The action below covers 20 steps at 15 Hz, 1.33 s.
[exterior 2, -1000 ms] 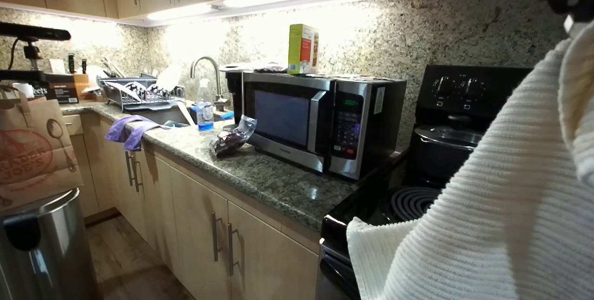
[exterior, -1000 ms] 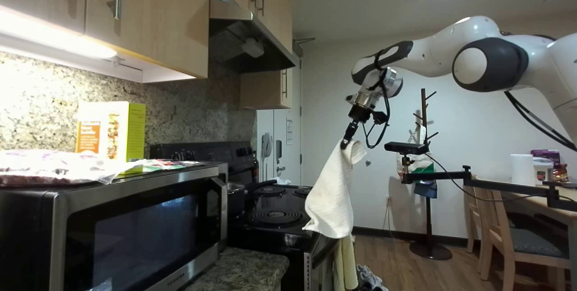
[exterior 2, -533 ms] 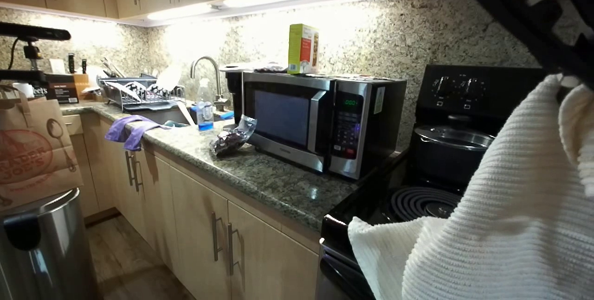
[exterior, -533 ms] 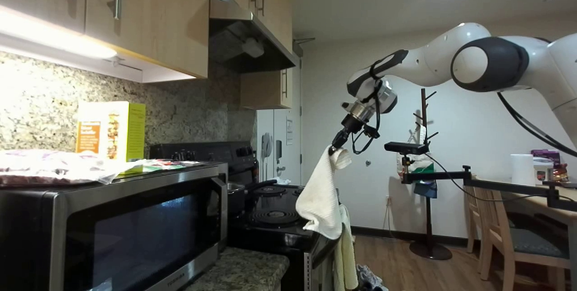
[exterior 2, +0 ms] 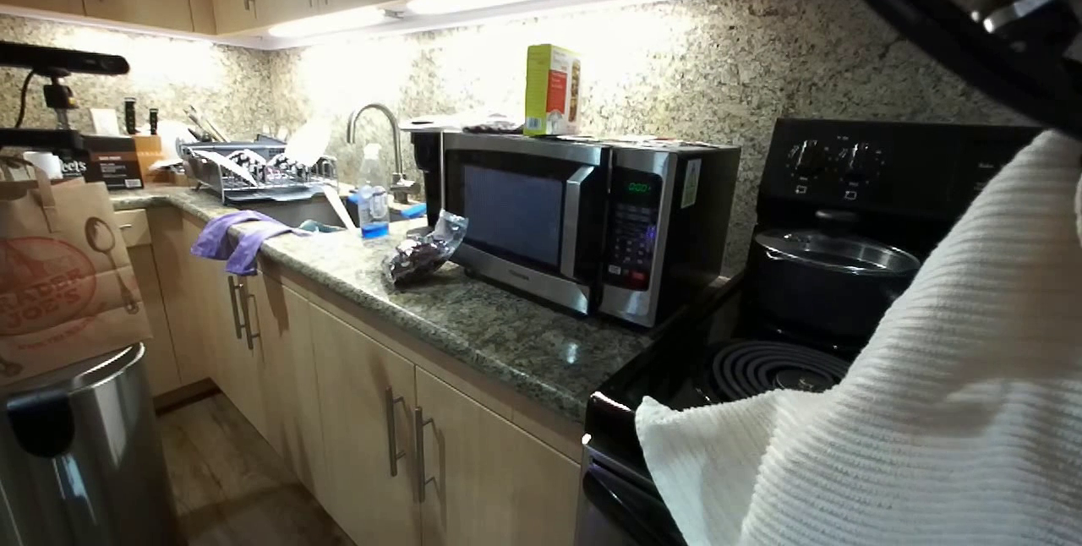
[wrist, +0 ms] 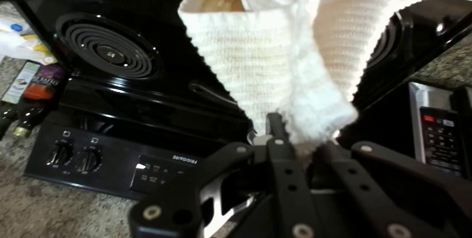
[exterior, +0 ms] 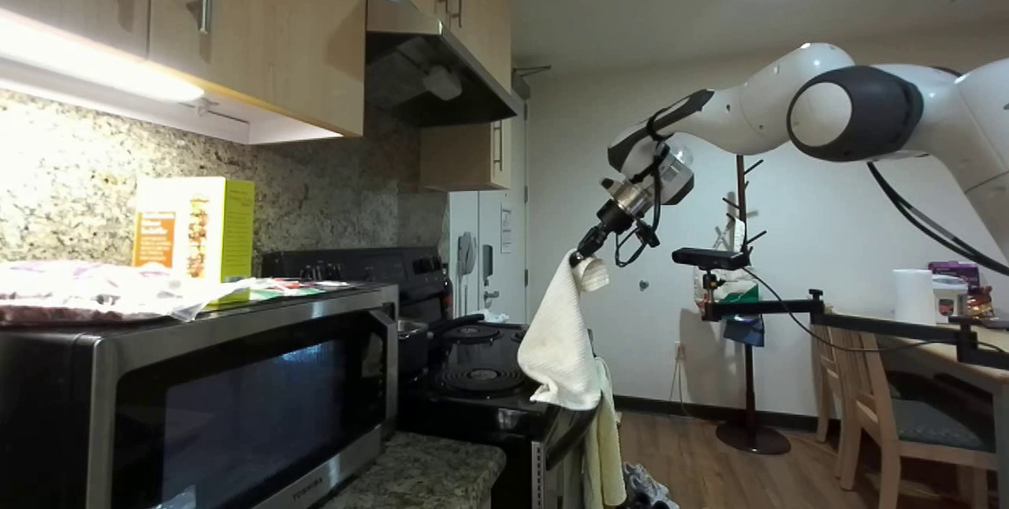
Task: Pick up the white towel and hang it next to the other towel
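The white towel (exterior: 558,339) hangs down from my gripper (exterior: 578,258) above the front of the stove. My gripper is shut on its upper edge, and the bunched cloth shows between the fingers in the wrist view (wrist: 304,138). The towel (wrist: 254,57) fans out beyond the fingers there and fills the right side of an exterior view (exterior 2: 947,394). The other towel, pale yellow (exterior: 605,446), hangs on the oven handle (exterior: 571,434). The white towel's lower edge is close by the handle; I cannot tell if they touch.
The black stove (exterior: 512,414) has coil burners (wrist: 110,53) and a lidded pot (exterior 2: 833,275). A microwave (exterior 2: 549,225) stands on the counter beside it. The range hood (exterior: 441,60) is above. A camera on a bar (exterior: 709,259) stands near the arm.
In an exterior view my gripper has moved left and slightly down with the white towel, showing more of the yellow towel. In the last half second it has hardly moved.
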Tool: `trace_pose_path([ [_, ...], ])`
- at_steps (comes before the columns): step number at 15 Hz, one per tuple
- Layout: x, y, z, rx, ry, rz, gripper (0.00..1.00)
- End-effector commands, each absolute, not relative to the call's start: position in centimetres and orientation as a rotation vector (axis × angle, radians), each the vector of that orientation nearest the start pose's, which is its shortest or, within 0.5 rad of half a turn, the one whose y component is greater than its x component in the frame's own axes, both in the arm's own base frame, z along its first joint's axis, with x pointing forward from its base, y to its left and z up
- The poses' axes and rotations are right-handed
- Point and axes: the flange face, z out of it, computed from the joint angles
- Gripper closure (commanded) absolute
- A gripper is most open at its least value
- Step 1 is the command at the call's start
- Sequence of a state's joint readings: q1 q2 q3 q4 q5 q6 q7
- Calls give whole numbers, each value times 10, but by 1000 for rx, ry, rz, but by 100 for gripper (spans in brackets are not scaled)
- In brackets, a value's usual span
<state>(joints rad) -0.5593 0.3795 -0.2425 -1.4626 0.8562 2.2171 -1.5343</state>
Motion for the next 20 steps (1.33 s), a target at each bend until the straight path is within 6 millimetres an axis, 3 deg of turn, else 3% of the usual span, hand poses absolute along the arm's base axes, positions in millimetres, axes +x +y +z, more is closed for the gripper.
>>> trace_pose_path([
  [1, 521, -483, 510, -2908, -454, -1431, 91],
  [6, 499, -492, 494, -2894, -309, -1539, 91],
  [10, 479, -482, 479, -2872, -332, -1536, 92],
  [18, 451, -482, 456, -2817, -373, -1766, 91],
  [19, 469, -484, 458, -2802, -378, -1712, 91],
  [20, 466, -485, 454, -2800, -373, -1722, 91],
])
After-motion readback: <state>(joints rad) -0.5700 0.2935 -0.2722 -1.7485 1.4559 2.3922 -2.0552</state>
